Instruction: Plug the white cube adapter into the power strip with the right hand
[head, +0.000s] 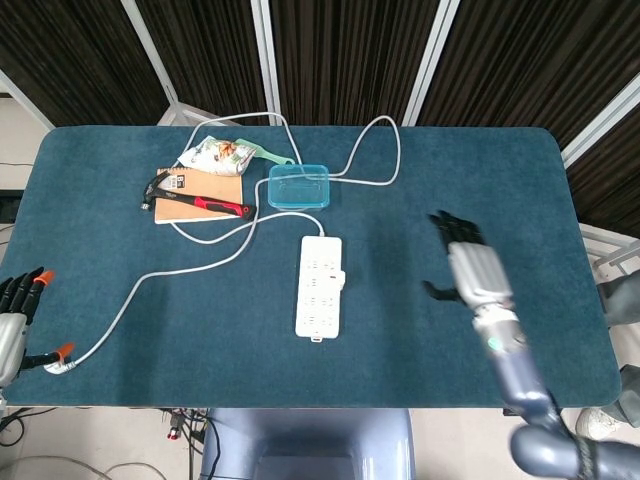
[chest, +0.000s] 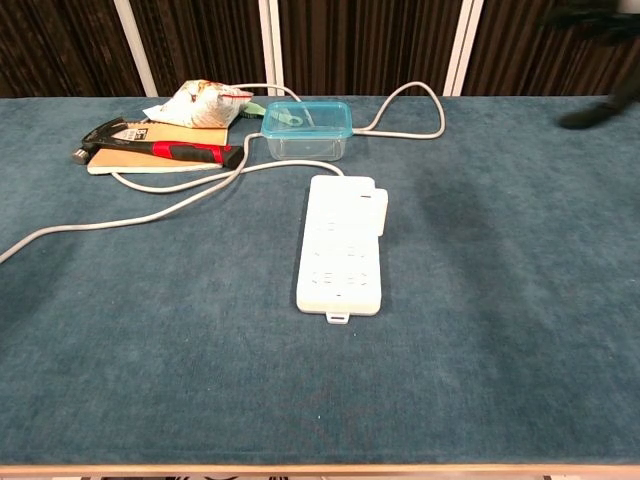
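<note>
Head view: the white cube adapter (head: 340, 283) sits on the right edge of the long white power strip (head: 319, 285) on the blue-carpeted counter (head: 150, 300). The right hand (head: 470, 270) hovers well apart to its right, fingers spread, holding nothing. The left hand (head: 14, 315) shows at the left edge, its grasp unclear.

Chest view: the adapter (chest: 367, 208) sits at the strip's (chest: 340, 255) far right side; the right hand (chest: 598, 62) is a dark blur at the top right corner.
</note>
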